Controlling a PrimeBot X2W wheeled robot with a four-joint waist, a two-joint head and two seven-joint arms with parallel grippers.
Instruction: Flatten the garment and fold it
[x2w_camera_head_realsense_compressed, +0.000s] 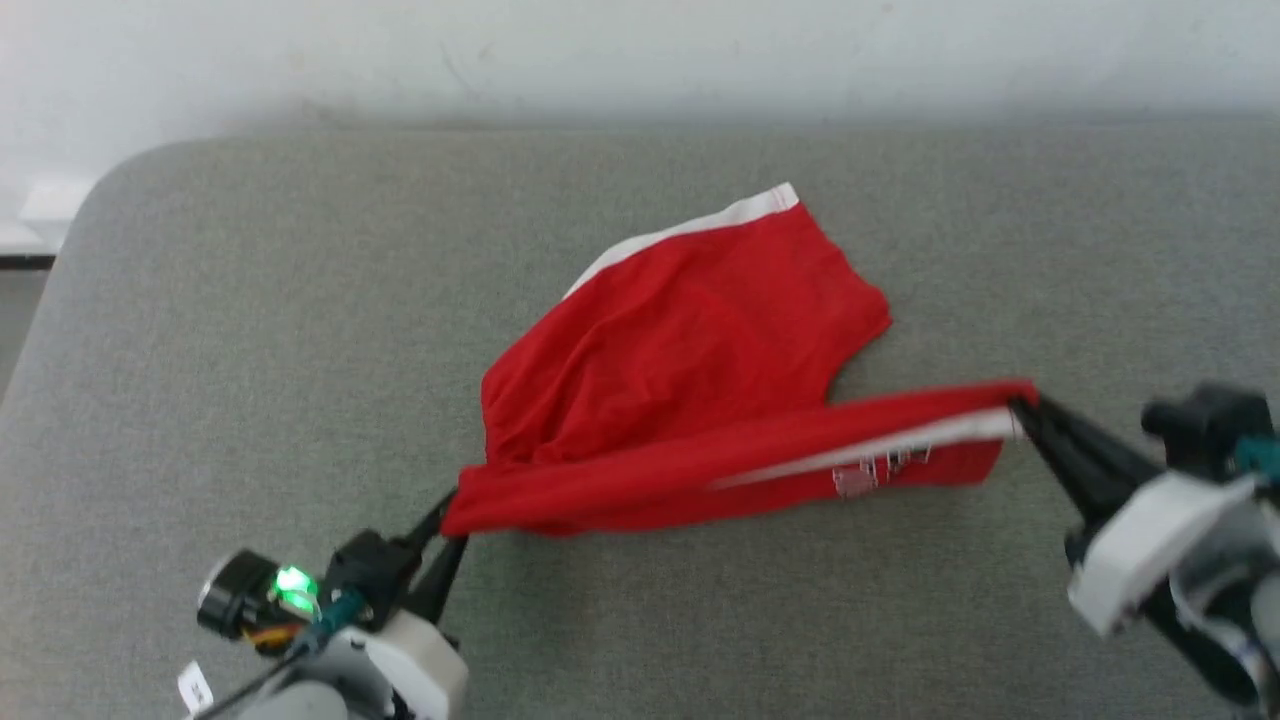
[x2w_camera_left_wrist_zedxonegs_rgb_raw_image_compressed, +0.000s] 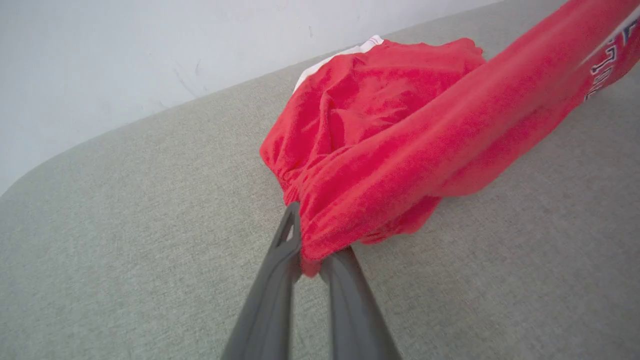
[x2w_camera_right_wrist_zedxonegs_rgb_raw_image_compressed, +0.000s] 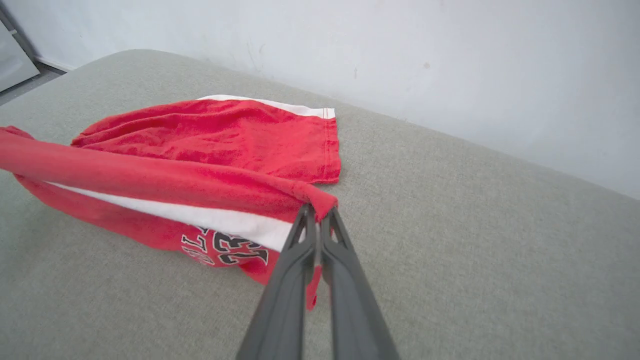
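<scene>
One garment (x2w_camera_head_realsense_compressed: 680, 340), one grey cushioned surface (x2w_camera_head_realsense_compressed: 250, 350), one pale wall (x2w_camera_head_realsense_compressed: 640, 50) — and two tools: left tool (x2w_camera_head_realsense_compressed: 452, 505), right tool (x2w_camera_head_realsense_compressed: 1018, 403).

Slim dark-grey end effector fingers (x2w_camera_right_wrist_zedxonegs_rgb_raw_image_compressed: 282, 300), white wrist casings (x2w_camera_head_realsense_compressed: 1150, 540), black camera mounts (x2w_camera_head_realsense_compressed: 1205, 415), one green light (x2w_camera_head_realsense_compressed: 293, 582).

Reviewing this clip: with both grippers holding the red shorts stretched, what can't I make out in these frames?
- The dark lettering on the soft red sports shorts: smeared and tiny in the head view, cut by the right edge in the left wrist view.
- In the left wrist view, bunched red cloth covers the pinch of the left gripper.
- In the head view, the arm behind the right gripper is cut off by the right edge.
</scene>
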